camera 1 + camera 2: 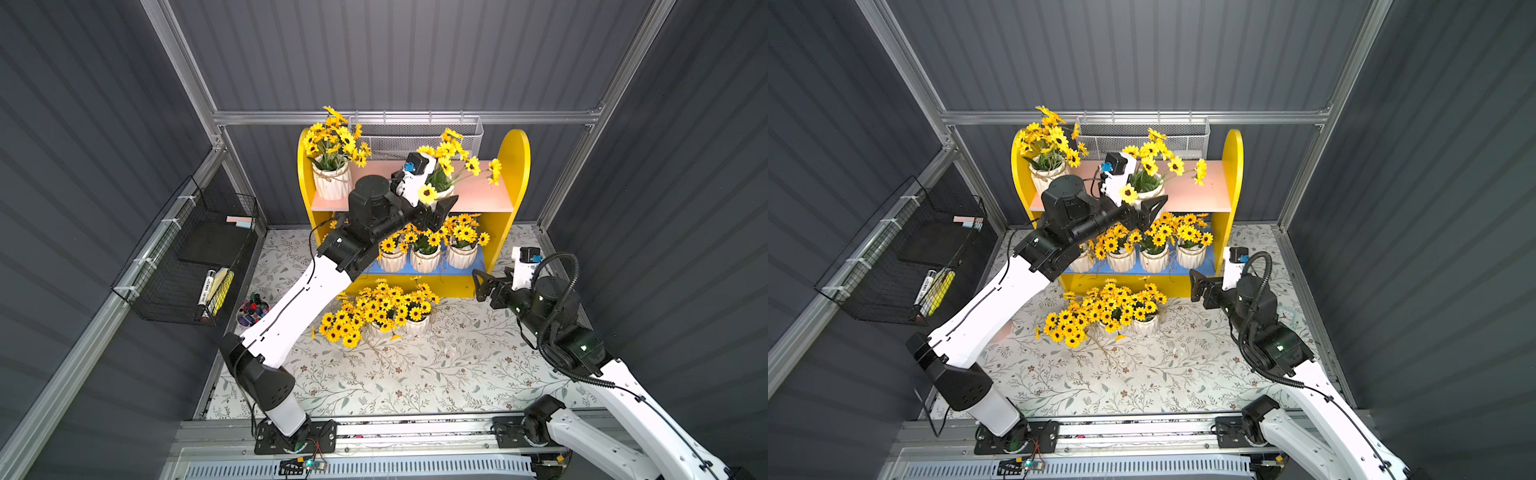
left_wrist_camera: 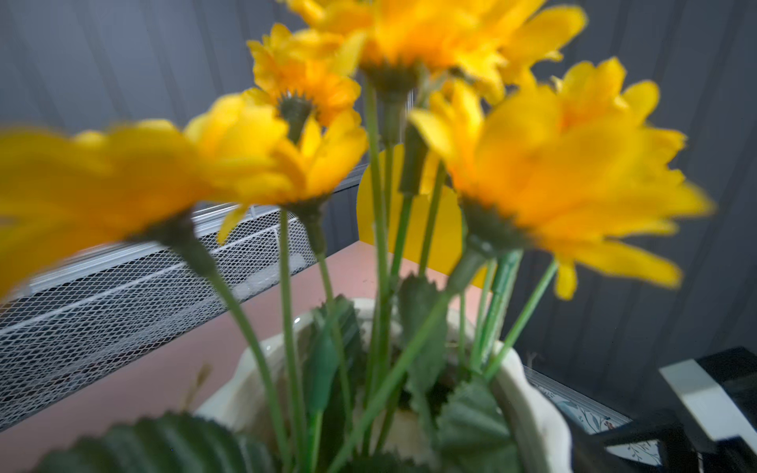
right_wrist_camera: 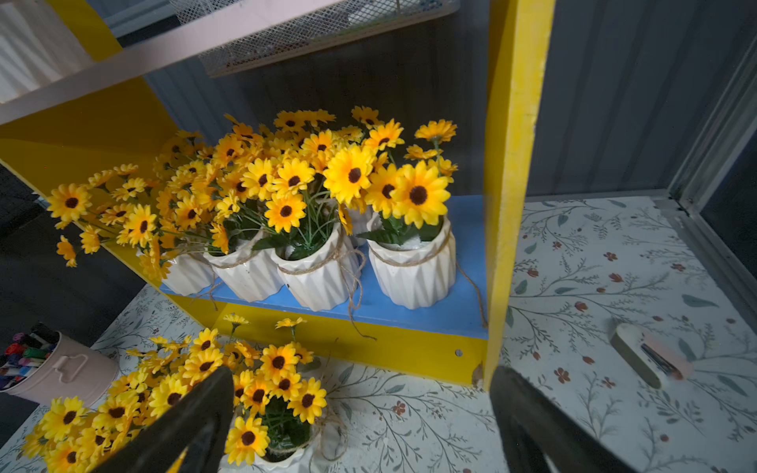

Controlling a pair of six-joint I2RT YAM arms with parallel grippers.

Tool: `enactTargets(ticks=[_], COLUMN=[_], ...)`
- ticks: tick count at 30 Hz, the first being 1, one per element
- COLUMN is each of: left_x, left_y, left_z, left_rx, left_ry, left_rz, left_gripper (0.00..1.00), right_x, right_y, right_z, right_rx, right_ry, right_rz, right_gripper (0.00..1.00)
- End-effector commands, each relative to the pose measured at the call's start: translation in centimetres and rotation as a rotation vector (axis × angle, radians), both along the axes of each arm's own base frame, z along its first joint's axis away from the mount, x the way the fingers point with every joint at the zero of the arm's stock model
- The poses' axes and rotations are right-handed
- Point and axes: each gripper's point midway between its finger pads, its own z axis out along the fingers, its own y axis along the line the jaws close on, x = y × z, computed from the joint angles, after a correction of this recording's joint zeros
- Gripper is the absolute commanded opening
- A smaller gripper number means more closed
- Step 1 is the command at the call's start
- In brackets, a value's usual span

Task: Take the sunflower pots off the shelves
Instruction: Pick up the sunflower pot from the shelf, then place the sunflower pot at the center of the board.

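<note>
While the right gripper [image 3: 360,372] holds its two black fingers [image 3: 192,417] wide apart with nothing between them, low in the right wrist view, it hangs near the yellow right side of the shelves [image 1: 515,166]. Four sunflower pots [image 3: 413,278] stand in a row on the blue lower board [image 3: 463,311], in the middle of that view. In both top views the left gripper [image 1: 442,201] is up at the pink upper board [image 1: 478,195], near the middle of the frame, right at one pot [image 1: 444,192]. One black finger [image 1: 444,210] sits in front of that pot; the other is hidden, so I cannot tell if it is squeezing. Another pot [image 1: 331,185] stands at the board's left end. More pots [image 1: 415,326] sit on the flowery table [image 1: 457,374] in front of the shelves.
</note>
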Motion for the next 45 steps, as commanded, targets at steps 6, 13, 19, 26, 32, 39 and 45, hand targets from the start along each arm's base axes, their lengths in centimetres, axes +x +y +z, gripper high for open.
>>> enactTargets(ticks=[6, 13, 19, 26, 32, 39, 45], left_x=[-7.0, -10.6, -12.4, -12.8, -12.0, -11.1, -10.2], left_y=[-0.4, -2.6, -4.6, -7.0, -8.6, -10.5, -11.4], left_z=[-1.0, -11.4, -17.1, -22.4, -25.7, -28.9, -31.4], left_rx=[-0.088, -0.064, -0.05, -0.035, -0.022, -0.024, -0.036], left_ry=[-0.1, 0.009, 0.055, 0.093, 0.091, 0.084, 0.086], left_rz=[-0.027, -0.032, -0.059, -0.068, -0.065, -0.07, -0.042], left_gripper=[0.0, 0.0, 0.0, 0.0, 0.0, 0.0, 0.0], right_x=[-1.6, -1.8, -1.0, -0.4, 0.1, 0.6, 1.0], right_y=[-5.0, -9.5, -12.3, -13.6, -13.6, -14.6, -14.8], right_z=[-6.6, -10.8, -11.7, -12.0, -12.0, -10.9, -10.3], right_rx=[0.051, 0.199, 0.355, 0.421, 0.426, 0.445, 0.476], right_ry=[0.26, 0.393, 0.381, 0.363, 0.348, 0.309, 0.294], right_rz=[-0.199, -0.361, -0.431, -0.446, -0.414, -0.415, -0.395], right_gripper=[0.99, 0.99, 0.99, 0.99, 0.99, 0.99, 0.99])
